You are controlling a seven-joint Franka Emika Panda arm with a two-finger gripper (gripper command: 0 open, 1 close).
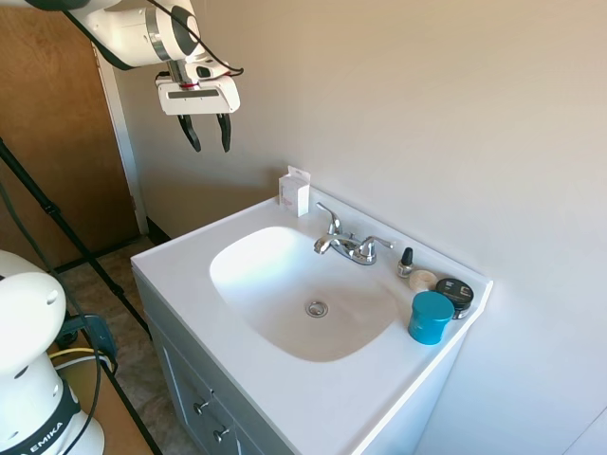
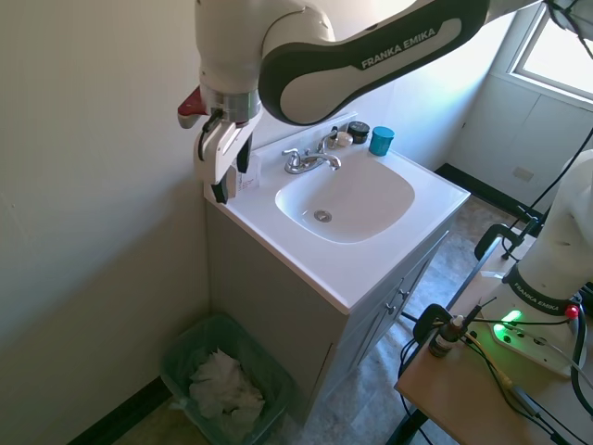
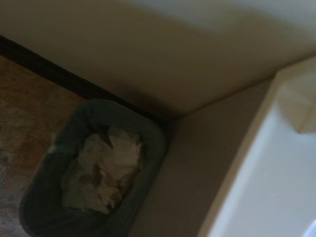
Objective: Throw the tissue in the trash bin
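A crumpled white tissue (image 2: 222,385) lies inside the green trash bin (image 2: 182,341) on the floor, between the wall and the vanity's side. In the wrist view the tissue (image 3: 106,170) fills the middle of the bin (image 3: 154,132), seen from above. My gripper (image 1: 208,134) hangs high in the air near the wall, above the left end of the counter. Its dark fingers (image 1: 225,133) point down and stand open with nothing between them. In the second exterior view the gripper (image 2: 222,185) is well above the bin, level with the counter's corner.
A small white carton (image 1: 294,191) with pink marks stands at the counter's back edge, just below and right of the gripper. A chrome faucet (image 1: 347,245), a teal cup (image 1: 431,317) and small jars (image 1: 455,292) are beyond the sink basin (image 1: 275,284). A wooden door (image 1: 52,142) is at left.
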